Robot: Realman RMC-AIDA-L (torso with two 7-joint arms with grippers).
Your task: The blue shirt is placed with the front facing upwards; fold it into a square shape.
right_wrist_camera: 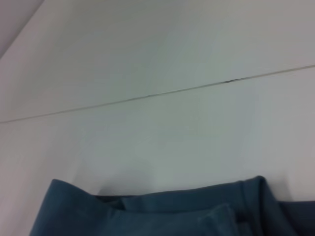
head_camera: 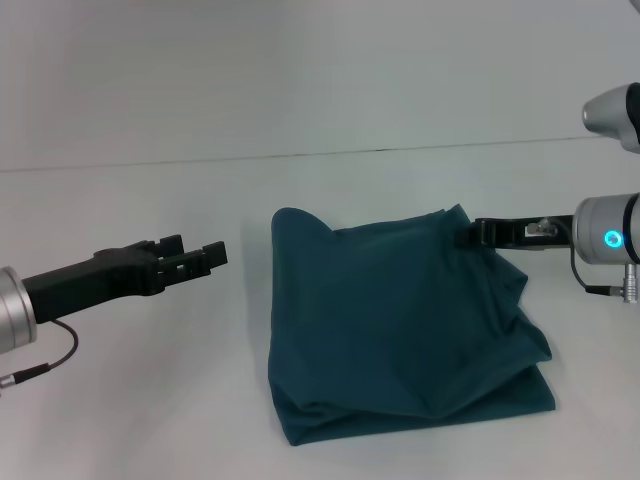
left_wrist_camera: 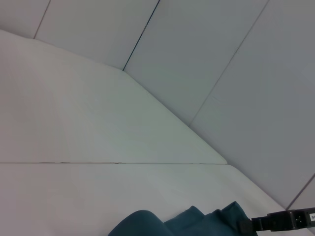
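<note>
The blue shirt (head_camera: 400, 320) lies on the white table as a rumpled, roughly square folded bundle, with no print showing. My right gripper (head_camera: 470, 235) is at its far right corner, shut on a fold of cloth that stands raised there. My left gripper (head_camera: 200, 258) hovers to the left of the bundle, open, empty and clear of the cloth. The left wrist view shows the shirt's far edge (left_wrist_camera: 187, 223) and the right gripper (left_wrist_camera: 280, 221) beside it. In the right wrist view only the shirt's folded edge (right_wrist_camera: 172, 214) appears.
The white table (head_camera: 130, 400) runs to a seam line (head_camera: 300, 155) at the back, with more white tabletop behind it. Bare tabletop lies to the left of the shirt and in front of it.
</note>
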